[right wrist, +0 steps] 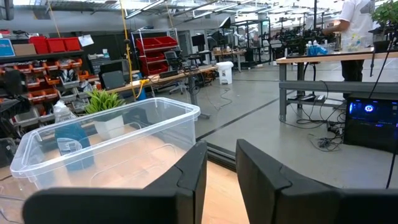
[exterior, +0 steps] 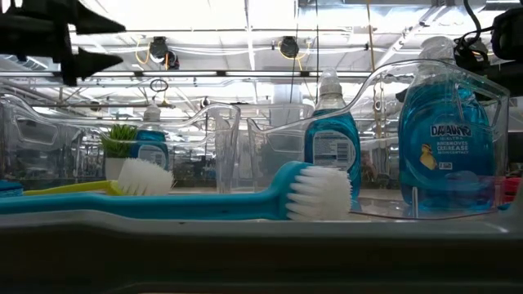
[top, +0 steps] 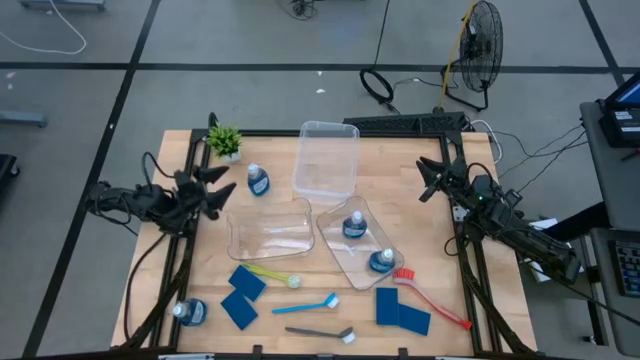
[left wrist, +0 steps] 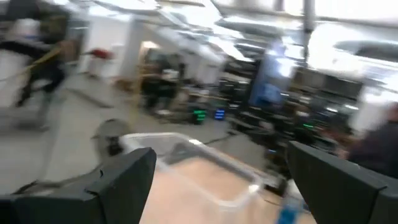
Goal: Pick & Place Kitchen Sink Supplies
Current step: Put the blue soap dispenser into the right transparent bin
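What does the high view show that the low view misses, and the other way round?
Only high: four sponges and the grey brush. Only low: bottle labels and the room behind. Both: the light-blue brush, the red brush, the plant, the bins, the open left gripper and the right gripper.

Overhead view straight down, low view level across table, close behind light-blue brush, wrist views forward.

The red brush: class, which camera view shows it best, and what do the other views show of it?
The high view shows the red brush best: its whole length lies on the table beside two blue sponges. The low view shows only a small piece of it at the right edge; both wrist views do not show it at all.
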Motion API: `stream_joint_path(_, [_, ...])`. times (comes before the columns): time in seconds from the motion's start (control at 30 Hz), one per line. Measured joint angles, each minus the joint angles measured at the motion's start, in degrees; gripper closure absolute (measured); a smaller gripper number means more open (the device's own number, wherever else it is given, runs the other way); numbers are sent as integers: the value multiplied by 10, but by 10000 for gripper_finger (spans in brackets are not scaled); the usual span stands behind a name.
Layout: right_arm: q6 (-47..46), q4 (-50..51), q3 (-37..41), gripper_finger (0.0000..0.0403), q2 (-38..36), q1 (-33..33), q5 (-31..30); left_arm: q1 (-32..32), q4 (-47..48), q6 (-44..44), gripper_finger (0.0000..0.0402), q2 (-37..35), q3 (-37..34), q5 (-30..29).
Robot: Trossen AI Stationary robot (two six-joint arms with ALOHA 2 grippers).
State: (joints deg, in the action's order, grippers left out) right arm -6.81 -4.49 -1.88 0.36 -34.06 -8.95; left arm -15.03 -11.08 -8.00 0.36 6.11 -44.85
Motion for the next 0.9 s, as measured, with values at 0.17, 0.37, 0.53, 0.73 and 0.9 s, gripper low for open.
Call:
stream_joint_path(0.17, [0,0,0,330,0,0,0,0,52,-13,41,0,0,-85])
stream_joint_path(0.37, [0,0,0,330,0,0,0,0,50,-8,41,0,0,-69])
stream_joint_path(0.53, [0,0,0,330,0,0,0,0,49,1,41,0,0,-45])
stream_joint_path(0.73, [0,0,0,330,0,0,0,0,51,5,41,0,0,-42])
stream_joint_path(0.9, [0,0,0,330,0,0,0,0,49,28,41,0,0,-42])
